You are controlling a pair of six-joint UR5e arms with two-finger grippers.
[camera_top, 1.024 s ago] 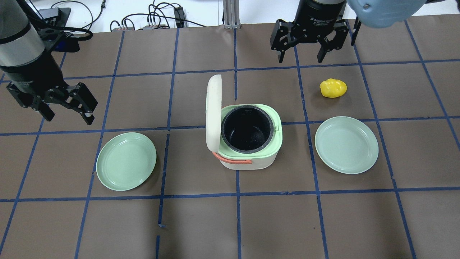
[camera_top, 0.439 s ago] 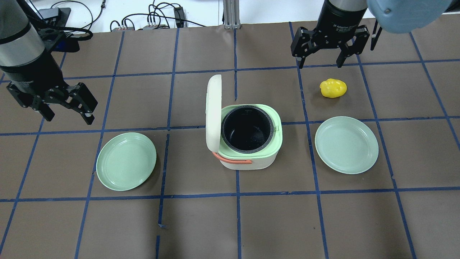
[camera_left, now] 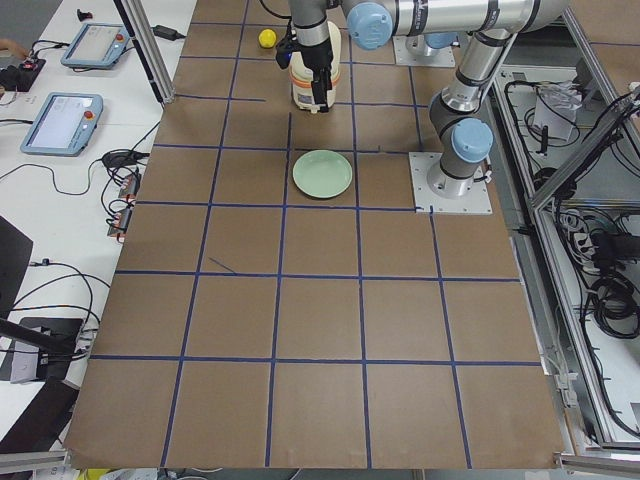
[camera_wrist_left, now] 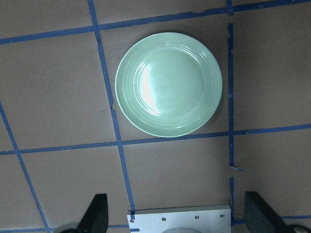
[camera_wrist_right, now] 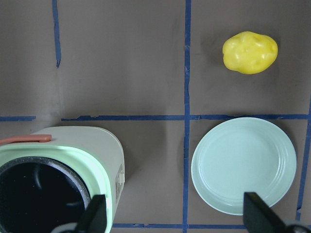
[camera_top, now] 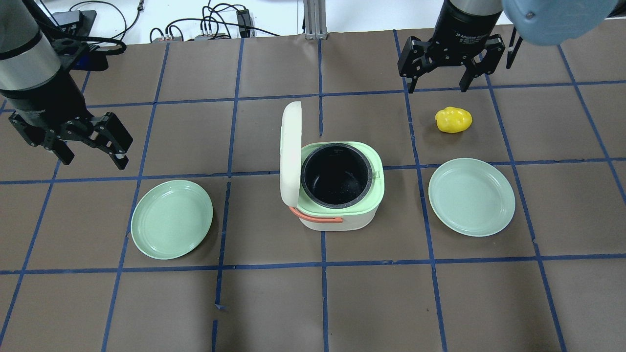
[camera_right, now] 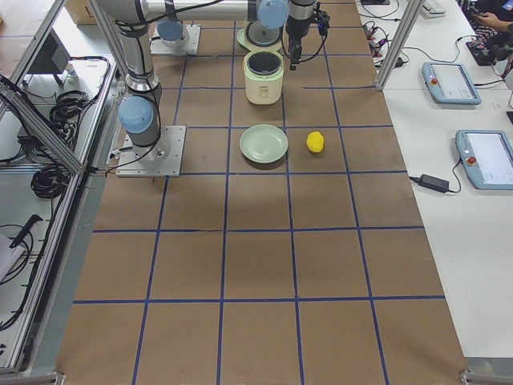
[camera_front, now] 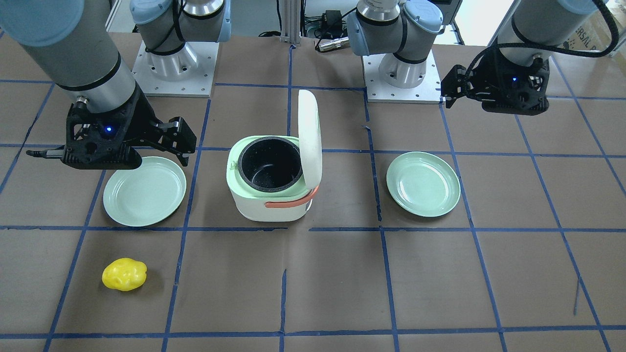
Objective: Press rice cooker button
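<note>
The rice cooker (camera_top: 337, 188) stands mid-table with its cream lid (camera_top: 290, 154) swung up and the black pot bare; it also shows in the front-facing view (camera_front: 269, 181). A small cream tab on its side wall shows in the right wrist view (camera_wrist_right: 120, 178); I cannot make out any other button. My right gripper (camera_top: 437, 89) is open and empty, high above the far right of the table, well away from the cooker. My left gripper (camera_top: 93, 157) is open and empty at the far left, above the table.
A green plate (camera_top: 171, 219) lies left of the cooker, under my left wrist camera (camera_wrist_left: 168, 84). A second green plate (camera_top: 471, 196) lies to the right. A yellow potato-like toy (camera_top: 454, 120) lies beyond that plate, near my right gripper. Blue tape lines grid the brown table.
My right gripper has moved to the right and farther from the cooker, still open. The left arm, cooker, plates and toy have not moved.
</note>
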